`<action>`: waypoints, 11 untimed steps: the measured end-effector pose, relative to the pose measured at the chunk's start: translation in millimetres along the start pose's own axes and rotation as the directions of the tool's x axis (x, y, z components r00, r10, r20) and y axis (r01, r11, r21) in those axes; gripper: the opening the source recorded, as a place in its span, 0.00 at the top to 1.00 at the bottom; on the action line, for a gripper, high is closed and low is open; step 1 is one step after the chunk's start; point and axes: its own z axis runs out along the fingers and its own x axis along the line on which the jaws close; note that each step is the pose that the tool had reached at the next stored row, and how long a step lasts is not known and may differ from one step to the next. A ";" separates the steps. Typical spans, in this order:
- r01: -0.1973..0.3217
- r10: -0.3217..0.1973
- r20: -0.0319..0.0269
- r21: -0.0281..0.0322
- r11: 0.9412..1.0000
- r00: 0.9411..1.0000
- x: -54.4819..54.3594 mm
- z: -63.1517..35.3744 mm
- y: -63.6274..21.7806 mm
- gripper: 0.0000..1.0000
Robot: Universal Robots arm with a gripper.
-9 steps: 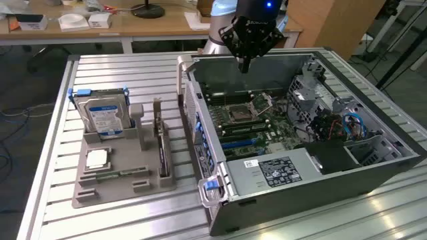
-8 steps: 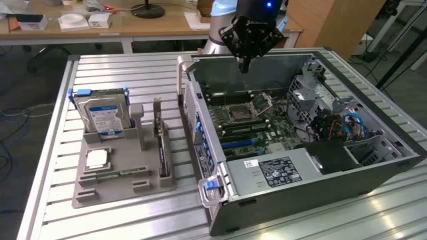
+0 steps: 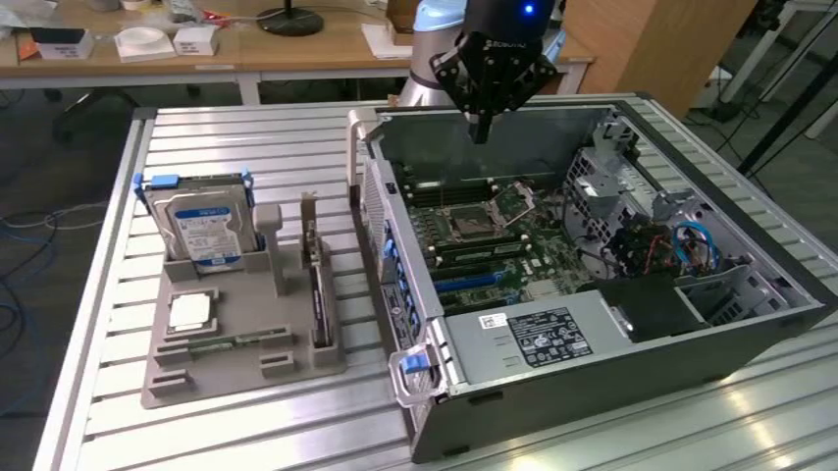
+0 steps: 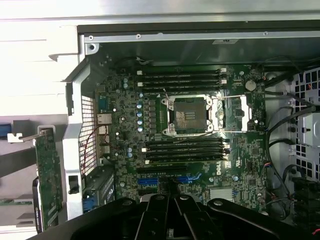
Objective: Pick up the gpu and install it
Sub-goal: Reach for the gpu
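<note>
The gpu [image 3: 316, 280] is a thin dark card standing on edge in a grey holder [image 3: 242, 368], at the exterior view's left of the open computer case [image 3: 590, 343]. Its silvery bracket end points away from the table's front. The wrist view catches it [image 4: 48, 180] just outside the case wall. My gripper [image 3: 482, 126] hangs high over the far part of the case, well away from the gpu. Its fingers are shut and hold nothing. In the wrist view the gripper [image 4: 172, 202] sits above the motherboard [image 4: 190, 125], near the blue and black card slots [image 4: 167, 179].
A silver hard drive [image 3: 203, 228] with a blue label stands at the holder's far end. A small square chip [image 3: 191, 311] and a narrow memory stick [image 3: 238, 341] lie in it. Cables and a drive cage [image 3: 654, 235] fill the case's right side. Desks stand behind.
</note>
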 end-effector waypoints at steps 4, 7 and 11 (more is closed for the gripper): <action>0.000 0.000 0.000 0.000 1.000 1.000 0.5 0.0 -0.1 0.89; 0.000 0.000 0.000 0.000 1.000 1.000 3.5 0.0 -0.3 0.89; 0.000 0.000 -0.001 0.000 1.000 1.000 9.5 0.0 -0.7 0.89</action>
